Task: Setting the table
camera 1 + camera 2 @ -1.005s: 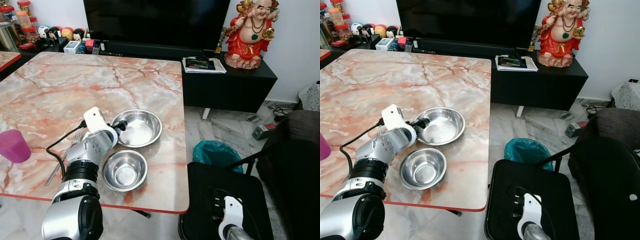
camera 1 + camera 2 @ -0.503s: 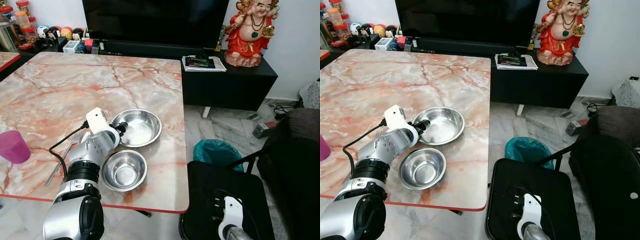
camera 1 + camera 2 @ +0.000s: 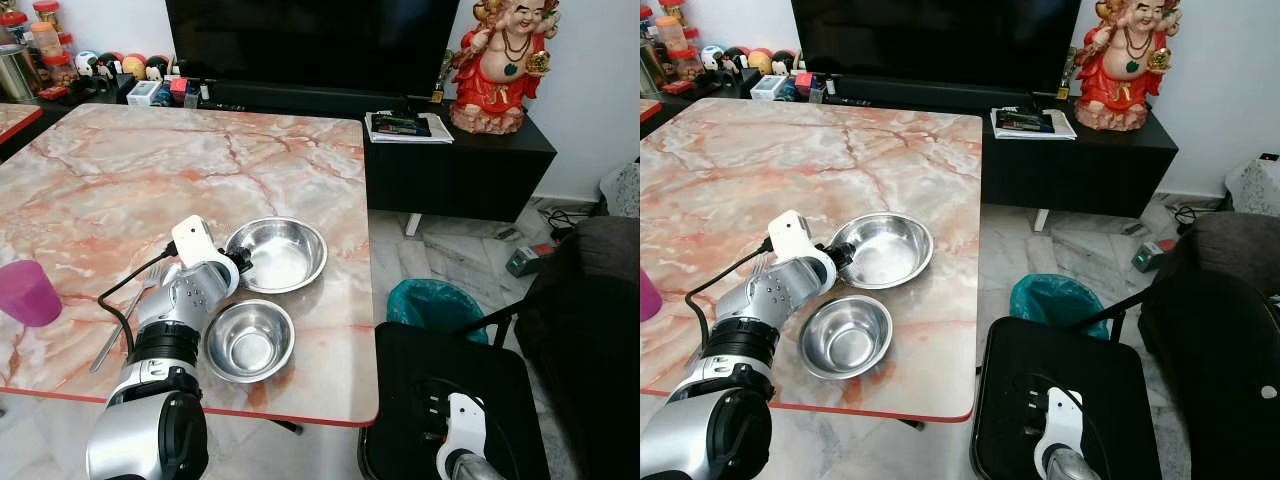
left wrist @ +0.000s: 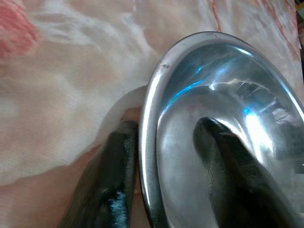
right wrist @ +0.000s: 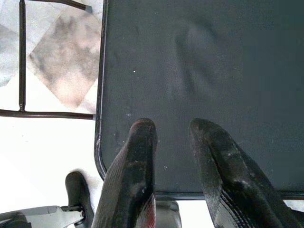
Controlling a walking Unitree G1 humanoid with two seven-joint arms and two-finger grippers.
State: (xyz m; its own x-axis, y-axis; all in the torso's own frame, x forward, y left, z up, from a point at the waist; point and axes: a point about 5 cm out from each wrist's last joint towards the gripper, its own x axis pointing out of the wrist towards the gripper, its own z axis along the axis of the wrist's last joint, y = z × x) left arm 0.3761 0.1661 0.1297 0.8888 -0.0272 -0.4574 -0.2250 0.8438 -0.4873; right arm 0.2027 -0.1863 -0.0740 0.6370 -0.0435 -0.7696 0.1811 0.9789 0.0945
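The larger steel bowl (image 3: 277, 255) is straddled at its nine o'clock rim by the left hand's open fingers, on the marble surface (image 3: 120, 180). A smaller bowl (image 3: 249, 340) sits at six o'clock. The right hand (image 5: 171, 130) is held slightly parted over a black chair seat (image 5: 213, 61).

We are in a home, in a living and dining room. A marble-patterned table (image 3: 120, 190) in pink and white stands in the middle, and everything else places itself around it. Just beyond its far edge a large dark television (image 3: 310, 45) sits on a low black cabinet (image 3: 460, 165), with a red laughing figurine (image 3: 497, 65) and a stack of papers (image 3: 408, 128) on top. Past the far left corner we see jars and small trinkets (image 3: 110, 65) (household clutter). Beside the table's right edge are a teal bin (image 3: 432, 305) and a black chair (image 3: 450, 390) on a tiled floor (image 3: 440, 250).
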